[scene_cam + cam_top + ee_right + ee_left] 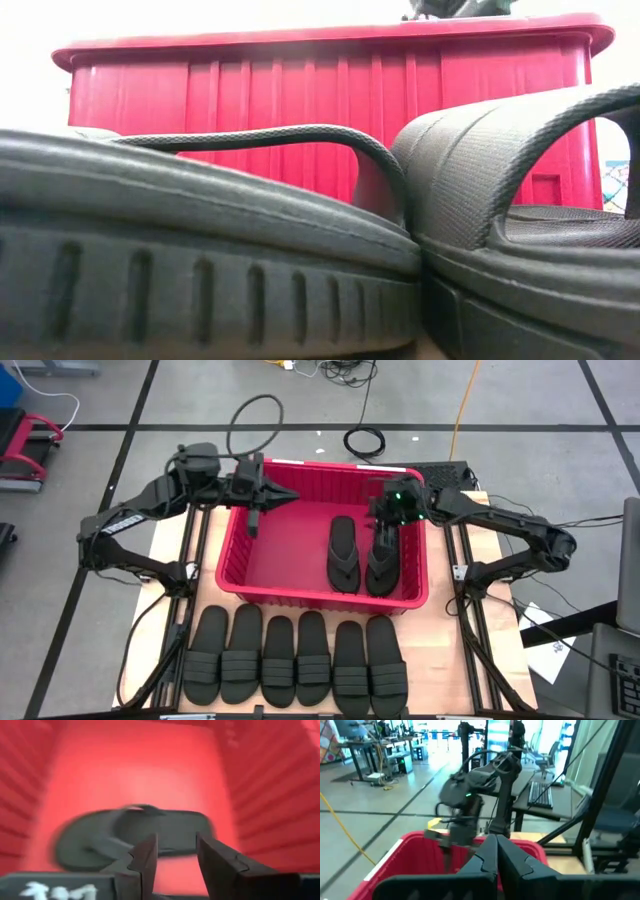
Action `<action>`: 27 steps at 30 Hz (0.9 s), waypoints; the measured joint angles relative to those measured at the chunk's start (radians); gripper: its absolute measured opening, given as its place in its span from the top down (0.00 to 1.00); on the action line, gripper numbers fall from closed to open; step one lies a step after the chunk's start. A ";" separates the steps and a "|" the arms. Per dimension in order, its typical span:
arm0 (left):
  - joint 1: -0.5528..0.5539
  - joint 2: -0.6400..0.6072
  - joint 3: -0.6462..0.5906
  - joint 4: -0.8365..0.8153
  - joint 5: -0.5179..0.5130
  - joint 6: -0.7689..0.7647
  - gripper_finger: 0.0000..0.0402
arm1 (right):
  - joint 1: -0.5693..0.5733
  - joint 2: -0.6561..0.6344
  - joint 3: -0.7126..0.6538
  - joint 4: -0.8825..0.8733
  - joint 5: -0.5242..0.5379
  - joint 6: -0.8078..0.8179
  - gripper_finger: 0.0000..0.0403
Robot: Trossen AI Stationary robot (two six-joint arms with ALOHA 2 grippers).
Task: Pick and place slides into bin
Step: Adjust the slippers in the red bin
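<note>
High view first: a large rectangular red plastic crate with ribbed sides and a rolled rim point(322, 588) stands in the middle of the pale wooden table point(168, 538). Two matte black rubber thong flip-flops point(343, 554) lie side by side on its floor, toward its right half, toes pointing to the near wall. On the table just in front of the crate, six matte black rubber slides with wide ribbed straps point(296, 656) sit in a tight row, touching one another.

The left gripper point(254, 526) hangs over the crate's left part, near its far-left corner, with its fingers pressed together and nothing between them; the left wrist view shows the two dark fingers point(485, 862) meeting above the crate's rim.

The right gripper point(384, 538) is over the crate's right side, directly above the heel end of the right-hand flip-flop point(383, 565). In the right wrist view its fingers point(145, 857) stand apart with red crate floor showing in the gap, and a flip-flop point(125, 835) lies below them on the crate's floor; nothing is clamped.

Low view, from table height: two of the ribbed-strap slides point(200, 250) fill the foreground, and the crate's slotted red wall point(300, 100) rises behind them.
</note>
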State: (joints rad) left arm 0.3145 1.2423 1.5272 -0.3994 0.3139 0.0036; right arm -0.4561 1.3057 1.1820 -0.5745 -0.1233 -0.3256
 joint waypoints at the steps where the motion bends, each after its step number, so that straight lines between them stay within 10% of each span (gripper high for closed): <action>1: 0.000 -0.005 0.000 0.000 0.000 -0.018 0.98 | -0.022 0.015 0.010 -0.003 0.018 -0.012 0.67; 15: -0.010 -0.015 0.000 -0.096 0.025 -0.136 0.98 | -0.159 0.338 0.191 -0.498 -0.060 -0.294 0.66; 27: -0.010 -0.015 0.000 -0.099 0.050 -0.087 0.98 | -0.040 0.337 0.167 -0.343 -0.098 -0.422 0.56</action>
State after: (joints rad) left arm 0.3050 1.2270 1.5272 -0.4985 0.3634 -0.0837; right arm -0.4963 1.6426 1.3487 -0.9173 -0.2214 -0.7471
